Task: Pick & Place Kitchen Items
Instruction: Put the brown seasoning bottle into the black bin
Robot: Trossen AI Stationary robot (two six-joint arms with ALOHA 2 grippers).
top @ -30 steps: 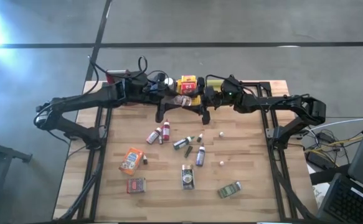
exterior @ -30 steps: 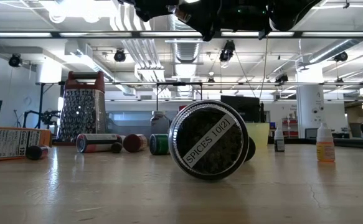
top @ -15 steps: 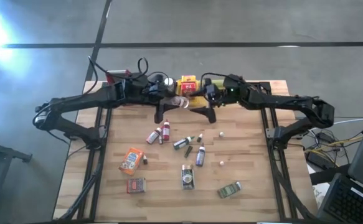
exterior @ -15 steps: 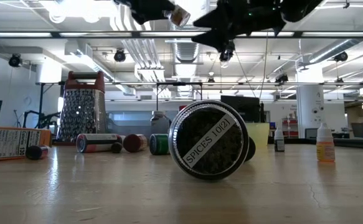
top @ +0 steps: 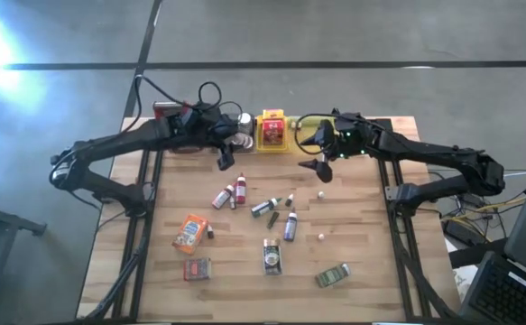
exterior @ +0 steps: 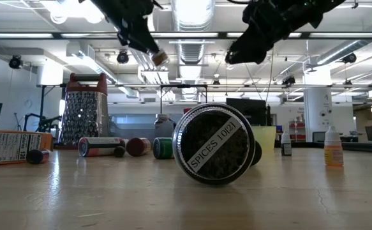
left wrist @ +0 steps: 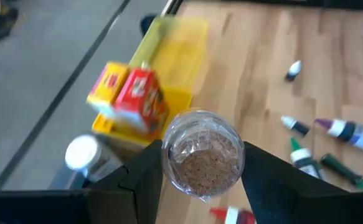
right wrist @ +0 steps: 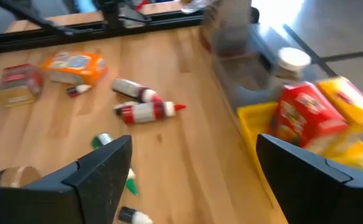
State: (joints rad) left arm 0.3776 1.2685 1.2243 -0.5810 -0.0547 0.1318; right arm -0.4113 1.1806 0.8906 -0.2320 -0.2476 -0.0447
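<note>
A spice jar [left wrist: 201, 154] is gripped by the left gripper [top: 229, 144], carried above the table's back edge near the yellow tray [top: 274, 132]. Placing looks to be the step; a drop spot beside the tray is probably needed. The right gripper [top: 319, 163] hangs wide open, empty, close by, so room is tight.

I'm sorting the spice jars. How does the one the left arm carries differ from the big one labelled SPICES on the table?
The clear jar is gripped in the left end effector, raised off the table; the SPICES jar lies on its side on the wood. The clear jar holds brown granules; the SPICES jar looks dark inside. Both are round.
</note>
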